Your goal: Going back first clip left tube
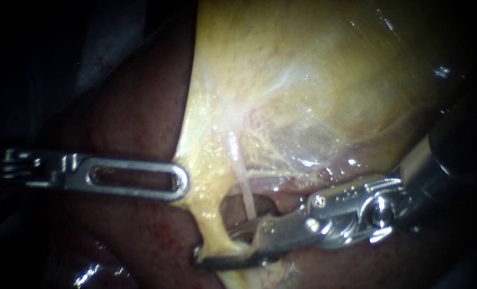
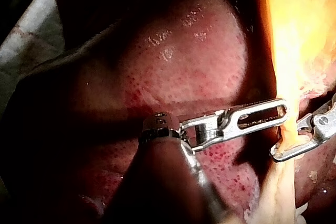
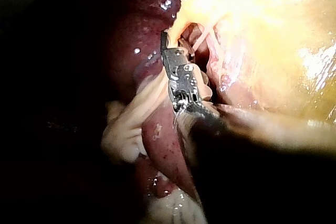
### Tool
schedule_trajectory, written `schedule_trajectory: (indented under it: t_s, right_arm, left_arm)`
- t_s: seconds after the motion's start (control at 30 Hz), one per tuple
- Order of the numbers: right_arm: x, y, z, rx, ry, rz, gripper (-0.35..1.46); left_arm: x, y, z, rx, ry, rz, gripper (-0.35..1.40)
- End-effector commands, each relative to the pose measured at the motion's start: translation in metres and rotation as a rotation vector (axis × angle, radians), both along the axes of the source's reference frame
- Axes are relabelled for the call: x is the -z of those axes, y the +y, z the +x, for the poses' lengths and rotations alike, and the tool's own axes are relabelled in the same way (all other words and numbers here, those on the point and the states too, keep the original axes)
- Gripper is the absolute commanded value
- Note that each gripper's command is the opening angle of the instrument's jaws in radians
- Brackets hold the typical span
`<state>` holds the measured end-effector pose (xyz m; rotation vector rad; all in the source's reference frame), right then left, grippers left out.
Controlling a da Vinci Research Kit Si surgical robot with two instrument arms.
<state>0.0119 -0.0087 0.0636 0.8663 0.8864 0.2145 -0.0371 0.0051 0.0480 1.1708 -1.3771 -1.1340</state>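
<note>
One tube between right instrument jaws

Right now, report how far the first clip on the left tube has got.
Done: the right instrument, jaws open, straddles the left tube. In hand: the left instrument rests against the gallbladder. Left: no clip shows on the tube, and the jaws must close.

The gallbladder is pale yellow with whitish streaks, the liver dark red and finely speckled, the left tube creamy yellow, and the left instrument and right instrument glossy silver.
</note>
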Motion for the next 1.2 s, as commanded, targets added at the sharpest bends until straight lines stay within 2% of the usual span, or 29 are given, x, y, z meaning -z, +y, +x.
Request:
schedule_trajectory:
  t_s: [0.03, 0.37, 0.4, 0.47, 0.6, 0.73, 0.83, 1.2]
  right_arm:
    - [0.0, 0.0, 0.0, 0.0, 0.0, 0.0, -0.35]
    - [0.0, 0.0, 0.0, -0.002, -0.003, 0.004, -0.35]
    - [0.0, 0.0, 0.0, -0.007, -0.004, 0.001, -0.32]
    - [0.0, 0.0, 0.0, -0.019, -0.006, -0.007, -0.12]
    - [-0.0001, 0.0001, -0.0003, -0.081, -0.019, -0.042, 0.18]
    - [-0.0001, 0.0005, -0.0005, -0.098, -0.021, -0.055, 0.33]
    - [0.0, 0.0009, -0.0006, -0.107, -0.017, -0.072, 0.39]
    - [0.0014, 0.0024, -0.0015, -0.124, -0.011, -0.093, 0.44]
  left_arm:
    - [0.0, 0.0, 0.0, 0.001, 0.0, 0.0, -0.35]
    - [0.0, 0.0, 0.0, 0.001, 0.0, 0.0, -0.35]
    - [0.0, 0.0, 0.0, 0.001, 0.0, 0.0, -0.35]
    - [0.0, 0.0, 0.0, 0.001, 0.0, 0.0, -0.35]
    - [0.0, 0.0, 0.0, 0.001, 0.0, 0.0, -0.35]
    - [0.0, 0.0, 0.0, 0.001, 0.0, 0.0, -0.35]
    - [0.0, 0.0, 0.0, 0.0, 0.0, 0.0, -0.35]
    - [0.0, 0.0, 0.0, 0.0, 0.0, 0.0, -0.35]
